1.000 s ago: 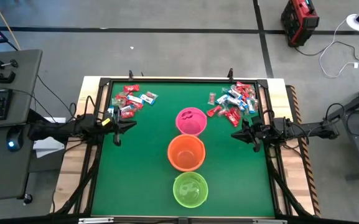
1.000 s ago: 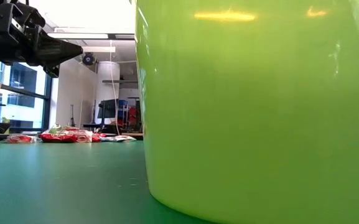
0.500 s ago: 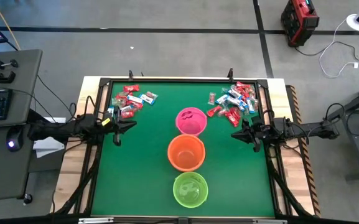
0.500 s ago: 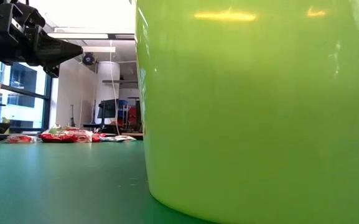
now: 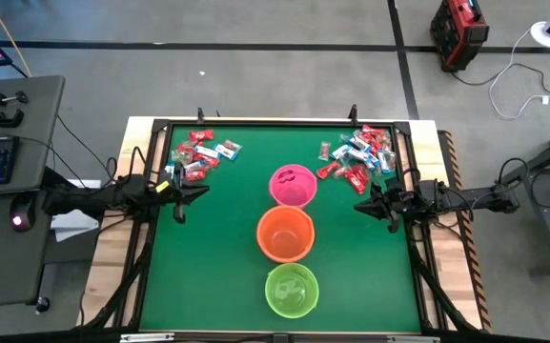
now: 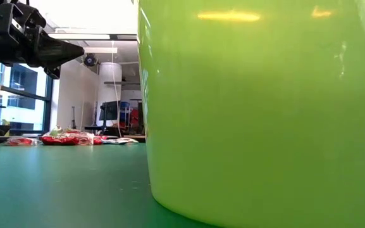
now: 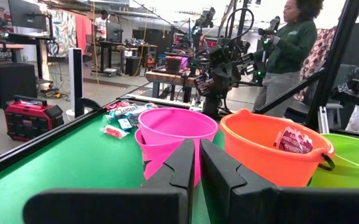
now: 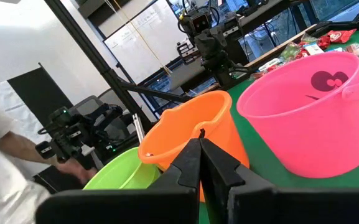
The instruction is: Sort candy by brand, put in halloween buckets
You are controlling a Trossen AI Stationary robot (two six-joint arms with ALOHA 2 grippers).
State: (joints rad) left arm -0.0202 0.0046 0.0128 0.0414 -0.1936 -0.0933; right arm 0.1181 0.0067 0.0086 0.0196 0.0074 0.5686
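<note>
Both jaws clenched, empty: left gripper (image 5: pixel 179 195) and right gripper (image 5: pixel 368 203) idle at the tabletop (image 5: pixel 227 248) edges. Candy (image 5: pixel 198 156) piled at far corners; open wide, pick one packet, check brand, then drop into the buckets (image 5: pixel 292 186).

Ahead of the left gripper (image 7: pixel 196 163), whose fingers look matt black plastic, stand glossy smooth plastic pink bucket (image 7: pixel 174 132) and orange bucket (image 7: pixel 272 149) on a matt green cloth-like table (image 5: pixel 217 276).
</note>
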